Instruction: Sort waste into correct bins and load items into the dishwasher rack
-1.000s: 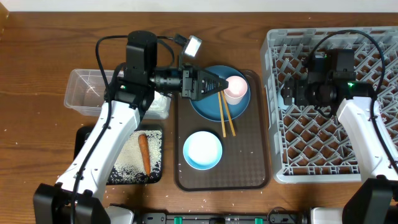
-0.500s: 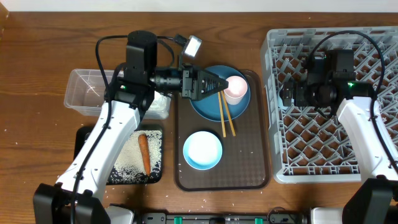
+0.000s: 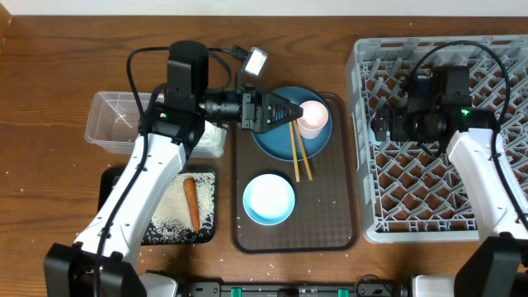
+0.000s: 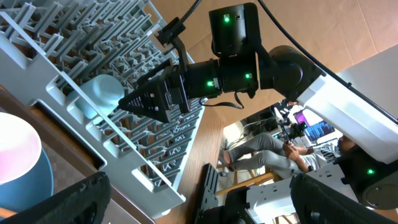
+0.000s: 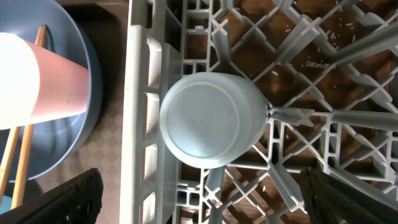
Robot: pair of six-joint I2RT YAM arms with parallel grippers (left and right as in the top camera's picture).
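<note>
My left gripper [image 3: 289, 112] hangs open just left of the pale pink cup [image 3: 313, 118], which stands on the dark-blue plate [image 3: 280, 142] beside the chopsticks [image 3: 300, 157]. Nothing lies between the left fingers [image 4: 62, 202]. The white-and-light-blue bowl [image 3: 269, 199] sits lower on the brown tray. My right gripper [image 3: 386, 124] is open above the left edge of the grey rack [image 3: 445, 190]. Directly below it in the right wrist view, the light-blue cup [image 5: 211, 121] rests upside down in the rack [image 5: 140, 93]; the arm hides it from overhead. The carrot [image 3: 190, 203] and rice lie in the black tray [image 3: 157, 227].
The brown serving tray [image 3: 330, 235] lies between the bins and the rack. The clear tub [image 3: 120, 120] stands at the left with white crumpled material at its right end, partly under my left arm. Loose rice grains dot the table near the front edge.
</note>
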